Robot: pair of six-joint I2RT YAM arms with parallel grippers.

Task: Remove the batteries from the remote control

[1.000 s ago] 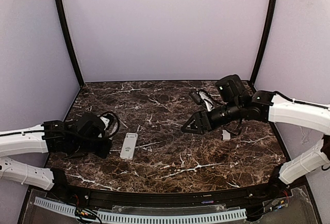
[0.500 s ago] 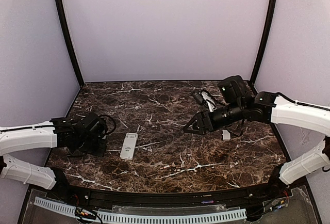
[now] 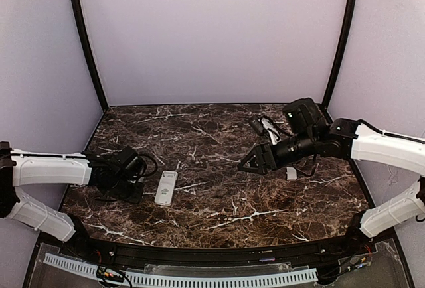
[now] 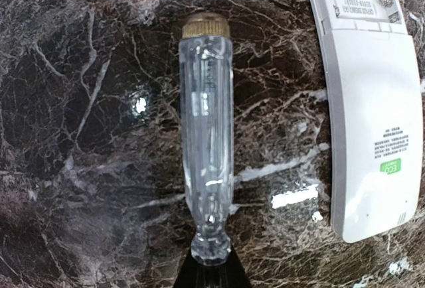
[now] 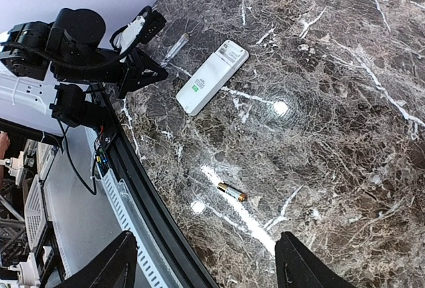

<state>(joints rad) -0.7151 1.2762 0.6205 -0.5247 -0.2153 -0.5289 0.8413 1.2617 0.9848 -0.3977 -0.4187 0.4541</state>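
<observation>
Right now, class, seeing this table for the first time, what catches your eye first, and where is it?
The white remote control lies back-up left of centre on the marble table, its battery bay uncovered and apparently empty. Beside it the left gripper is shut on a clear tool with a brass tip. A lone battery lies near the table's front edge; the right gripper hovers open at right.

1. I log 1 table (image 3: 219, 139): dark brown marble top with white veins.
2. On it, 1 remote control (image 3: 166, 188), white, lying face down left of centre, its battery bay uncovered.
3. 1 battery (image 5: 232, 192), loose on the marble near the front edge, well apart from the remote control.
4. 1 small white piece (image 3: 291, 174), on the right side.
5. 1 clear-handled tool (image 4: 207, 135), just beside the remote control and parallel to it; I cannot tell whether it rests on the marble.
</observation>
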